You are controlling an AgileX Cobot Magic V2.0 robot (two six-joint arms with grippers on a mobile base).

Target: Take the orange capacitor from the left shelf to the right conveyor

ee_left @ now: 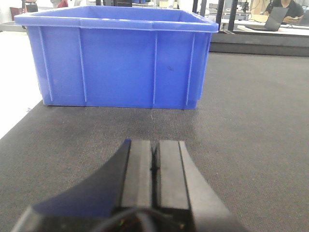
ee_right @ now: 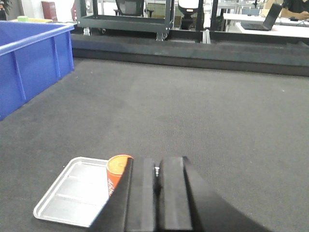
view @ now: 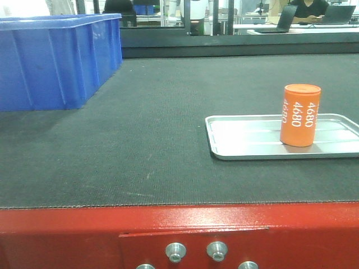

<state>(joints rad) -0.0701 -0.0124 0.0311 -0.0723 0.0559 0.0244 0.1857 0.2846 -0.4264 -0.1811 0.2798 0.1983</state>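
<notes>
Orange capacitor [view: 300,115] stands upright in a shallow silver tray [view: 241,140], and that tray lies on the dark belt of the right conveyor [view: 140,134], toward its front right, behind the red front frame [view: 67,235]. No gripper touches it. The right gripper [ee_right: 156,186] is held back from the capacitor [ee_right: 117,169], pointing level forward, its two pads pressed together with nothing between them. The left gripper [ee_left: 154,162] is likewise closed and empty, held back from the belt and facing a blue bin [ee_left: 120,63] that sits at the belt's rear left. The left shelf is not in any view. Judged from this, the carrying is done: the piece is already off the shelf and resting on the conveyor side, released.
</notes>
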